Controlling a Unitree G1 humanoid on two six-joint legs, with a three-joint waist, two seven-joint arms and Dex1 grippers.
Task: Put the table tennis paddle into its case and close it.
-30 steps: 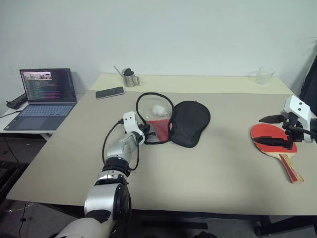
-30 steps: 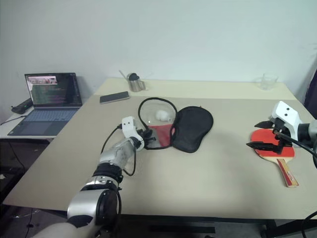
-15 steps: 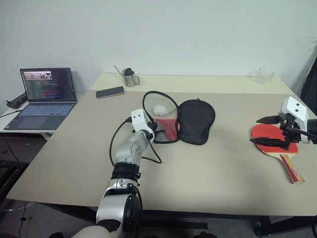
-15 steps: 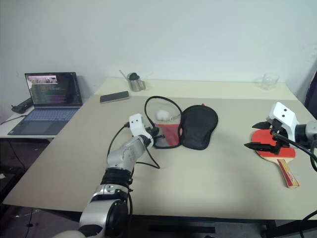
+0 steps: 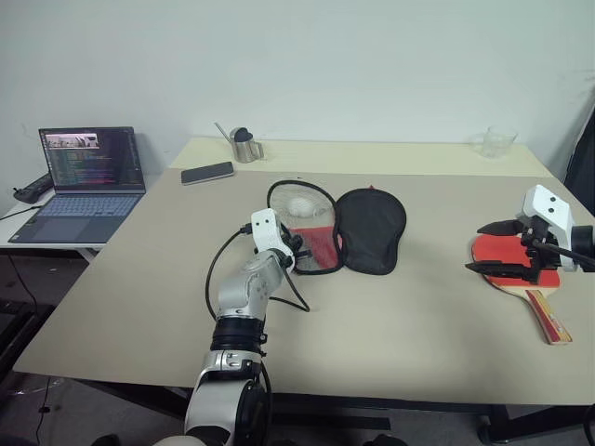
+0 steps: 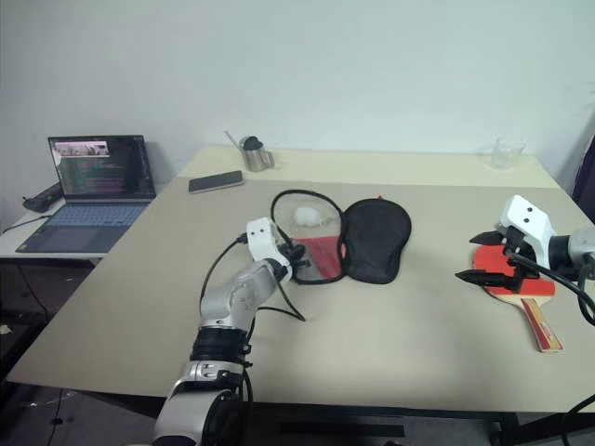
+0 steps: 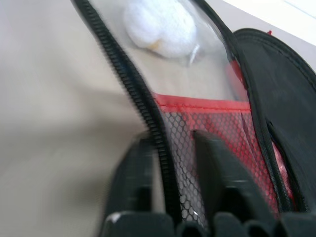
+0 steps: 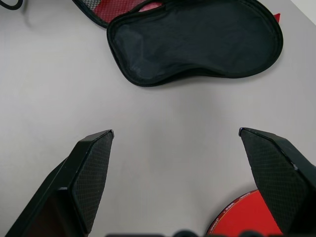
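Observation:
The case [image 5: 370, 230] lies unzipped and spread flat mid-table, black half on the right, clear and red-mesh half [image 5: 311, 232] on the left with a white ball [image 5: 300, 204] under the clear panel. My left gripper [image 5: 296, 255] sits at the left edge of that left half. In the left wrist view its fingers [image 7: 133, 173] stand apart either side of the zip edge [image 7: 148, 118], open. The table tennis paddle [image 5: 516, 265] lies red face up at the right table edge, handle toward me. My right gripper [image 5: 475, 248] hovers open just left of and above it.
A laptop [image 5: 88, 177] stands on a side table at the far left. A phone [image 5: 206, 173] and a metal cup [image 5: 244, 147] lie at the back left of the table [image 5: 390, 316], a clear glass [image 5: 495, 141] at the back right.
My left gripper dragged the case a little to the right, then its fingers parted. The raised left half now lies flatter. The right arm has stayed put.

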